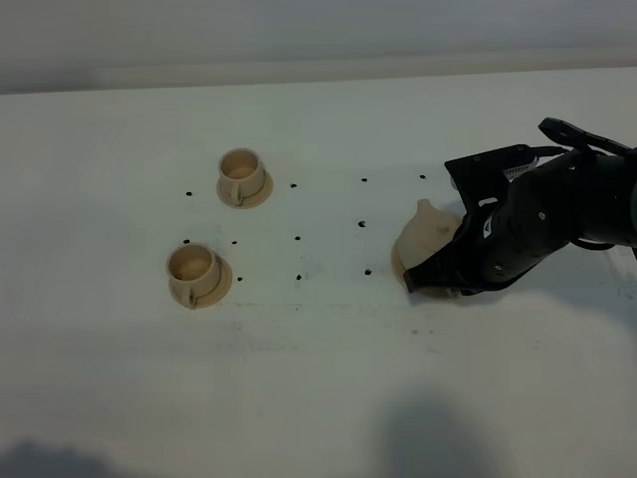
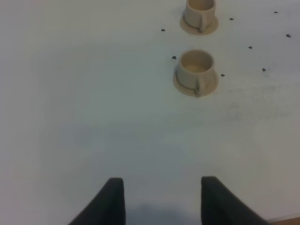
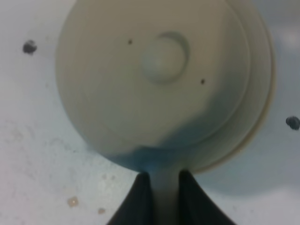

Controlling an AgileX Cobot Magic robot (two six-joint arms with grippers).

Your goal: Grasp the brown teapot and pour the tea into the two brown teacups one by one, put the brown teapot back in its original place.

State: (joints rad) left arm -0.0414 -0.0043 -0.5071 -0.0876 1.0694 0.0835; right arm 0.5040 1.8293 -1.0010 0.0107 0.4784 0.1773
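The brown teapot (image 1: 423,239) stands right of the table's middle, spout toward the far side. From above, its domed lid with knob (image 3: 164,56) fills the right wrist view. My right gripper (image 1: 438,274) (image 3: 164,180) is shut on the teapot's loop handle, one finger on each side. Under the pot a wider tan rim shows, the original place saucer (image 3: 268,93). The two brown teacups stand on small saucers at the left, one farther back (image 1: 242,176) (image 2: 199,11), one nearer (image 1: 194,271) (image 2: 195,70). My left gripper (image 2: 161,180) hangs over bare table short of the cups, open and holding nothing.
The white table (image 1: 318,378) carries small black dots (image 1: 298,240) between the cups and the teapot. The right arm's black body (image 1: 557,209) reaches in from the right edge. The left arm is out of the high view.
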